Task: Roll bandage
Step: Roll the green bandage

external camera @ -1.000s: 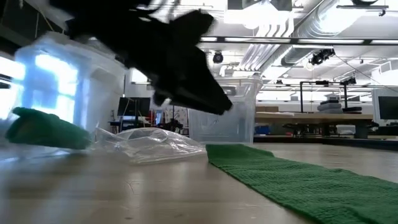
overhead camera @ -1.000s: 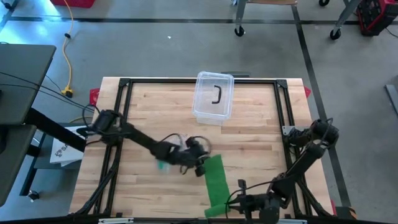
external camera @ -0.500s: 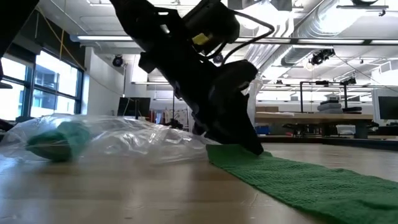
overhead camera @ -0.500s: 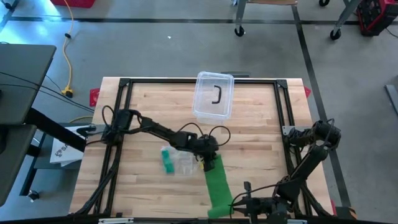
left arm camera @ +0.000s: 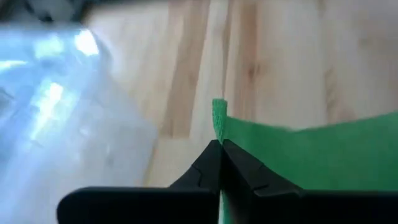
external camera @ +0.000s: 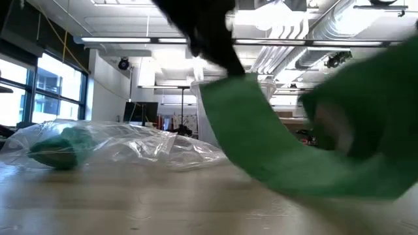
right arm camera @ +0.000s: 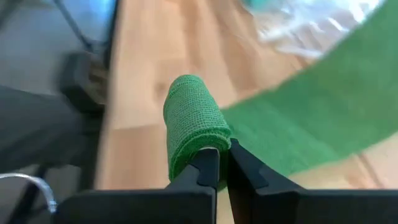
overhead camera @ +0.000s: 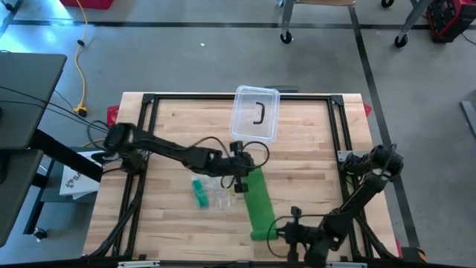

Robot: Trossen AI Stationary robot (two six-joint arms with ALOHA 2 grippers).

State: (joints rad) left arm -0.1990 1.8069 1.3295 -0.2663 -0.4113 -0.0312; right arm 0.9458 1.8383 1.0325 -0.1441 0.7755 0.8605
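A: Which step do you have in hand?

B: The bandage (overhead camera: 258, 205) is a flat green strip of woven, textured cloth, stretched between your two tools across the tabletop (overhead camera: 312, 160). The left tool (left arm camera: 219, 144) has its fingers pressed together, pinching the free end of the strip, just beside the clear plastic bag (overhead camera: 216, 192). The right tool (right arm camera: 222, 152) is also pressed together, gripping the rolled end, a tight green cylinder, at the tabletop edge farthest from the clear bin (overhead camera: 255, 115). The strip appears lifted off the wood, judged from the low view.

A: How far along is the roll?

B: Early, by my judgement: only a small cylinder is wound, and most of the strip lies unrolled.

A: What does the next move call for?

B: Probably tension from the left tool while the right tool turns the cylinder toward the bag. Keep the strip's edges aligned, or the roll may cone. A second green roll (overhead camera: 198, 193) lies inside the bag; leave it.
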